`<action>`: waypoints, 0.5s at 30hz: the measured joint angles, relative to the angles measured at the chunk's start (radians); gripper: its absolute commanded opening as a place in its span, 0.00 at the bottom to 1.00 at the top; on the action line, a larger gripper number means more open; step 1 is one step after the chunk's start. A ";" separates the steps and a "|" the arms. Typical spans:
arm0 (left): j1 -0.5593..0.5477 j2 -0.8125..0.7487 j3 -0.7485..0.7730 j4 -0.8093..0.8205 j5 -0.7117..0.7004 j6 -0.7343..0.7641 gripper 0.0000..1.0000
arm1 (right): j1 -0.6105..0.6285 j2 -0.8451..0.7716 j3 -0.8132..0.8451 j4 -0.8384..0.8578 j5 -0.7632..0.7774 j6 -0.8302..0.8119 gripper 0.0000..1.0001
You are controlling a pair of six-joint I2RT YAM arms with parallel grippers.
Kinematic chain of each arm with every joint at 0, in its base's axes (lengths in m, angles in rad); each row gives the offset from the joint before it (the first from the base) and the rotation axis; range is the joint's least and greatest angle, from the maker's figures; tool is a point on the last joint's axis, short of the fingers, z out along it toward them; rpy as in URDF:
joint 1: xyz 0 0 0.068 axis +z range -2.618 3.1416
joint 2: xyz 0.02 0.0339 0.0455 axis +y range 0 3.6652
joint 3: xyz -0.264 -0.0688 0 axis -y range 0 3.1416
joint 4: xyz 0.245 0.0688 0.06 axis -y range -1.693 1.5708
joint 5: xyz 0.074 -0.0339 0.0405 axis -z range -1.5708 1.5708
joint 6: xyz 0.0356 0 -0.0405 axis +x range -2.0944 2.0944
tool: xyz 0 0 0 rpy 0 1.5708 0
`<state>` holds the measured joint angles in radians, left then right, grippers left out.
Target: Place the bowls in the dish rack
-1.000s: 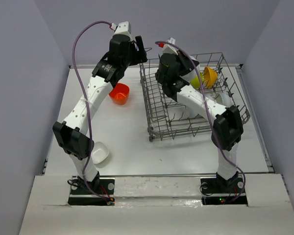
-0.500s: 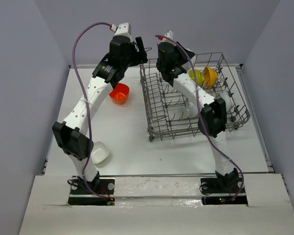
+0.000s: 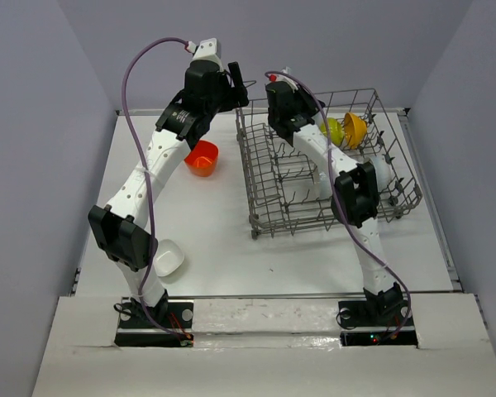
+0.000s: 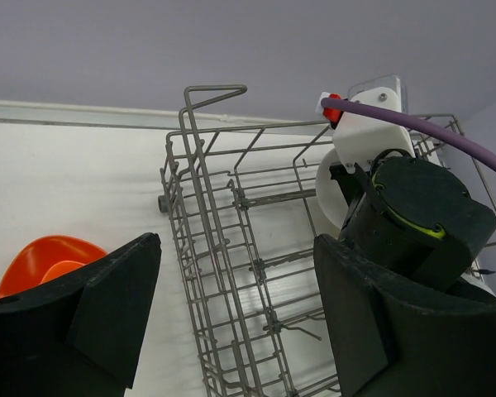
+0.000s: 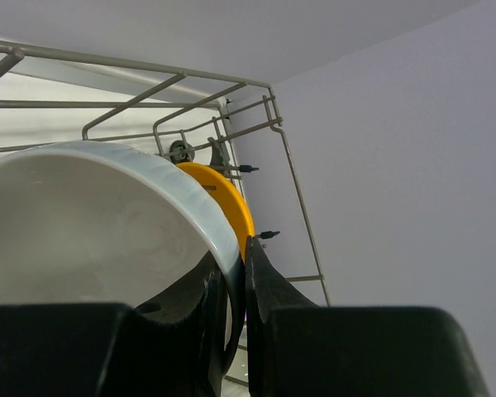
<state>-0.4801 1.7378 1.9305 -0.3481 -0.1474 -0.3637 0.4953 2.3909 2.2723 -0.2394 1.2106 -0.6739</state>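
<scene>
White bowl (image 5: 91, 223) at dish rack (image 3: 248, 174), rim pinched by right gripper (image 5: 229, 273).
Left gripper (image 4: 236, 273) spread wide, holding nothing, near the rack's far-left corner.

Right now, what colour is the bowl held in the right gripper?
White: the bowl, its rim pinched by the right gripper, shows best in the right wrist view.

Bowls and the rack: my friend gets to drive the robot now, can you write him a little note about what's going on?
Right gripper: shut on a white bowl by its rim, up over the dish rack.
Left gripper: open, empty, beside the rack.
Done: orange-yellow bowl and lime green bowl are in the rack.
Left: set the held bowl in, then fetch the red-orange bowl and the second white bowl from the table.
</scene>
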 measured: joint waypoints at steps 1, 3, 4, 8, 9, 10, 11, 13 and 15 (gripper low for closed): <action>0.000 0.000 0.000 0.000 0.000 0.000 0.84 | 0.002 0.000 0.000 -0.001 -0.001 0.006 0.01; 0.000 0.000 0.000 0.000 0.000 0.000 0.84 | 0.003 0.000 -0.005 0.000 0.000 0.013 0.01; 0.000 0.000 0.000 0.000 0.000 0.000 0.84 | 0.003 -0.001 -0.011 0.005 0.002 0.016 0.01; 0.000 0.000 0.000 0.000 0.001 0.000 0.84 | 0.003 -0.010 -0.032 0.026 0.006 0.010 0.01; 0.000 0.000 0.000 0.000 0.001 0.000 0.84 | 0.004 -0.016 -0.048 0.043 0.008 0.005 0.01; 0.000 0.000 0.000 0.000 0.002 0.000 0.84 | 0.005 -0.023 -0.066 0.064 0.011 -0.004 0.01; 0.000 0.000 0.000 0.000 0.002 0.000 0.84 | 0.006 -0.034 -0.093 0.098 0.013 -0.030 0.01; 0.000 0.000 0.000 0.000 0.002 0.000 0.84 | 0.011 -0.063 -0.172 0.196 0.014 -0.077 0.01; 0.000 0.000 0.000 0.000 0.004 0.000 0.84 | 0.016 -0.076 -0.212 0.257 0.017 -0.116 0.01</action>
<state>-0.4801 1.7378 1.9305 -0.3485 -0.1432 -0.3634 0.5114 2.3154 2.0598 0.0181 1.2274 -0.7898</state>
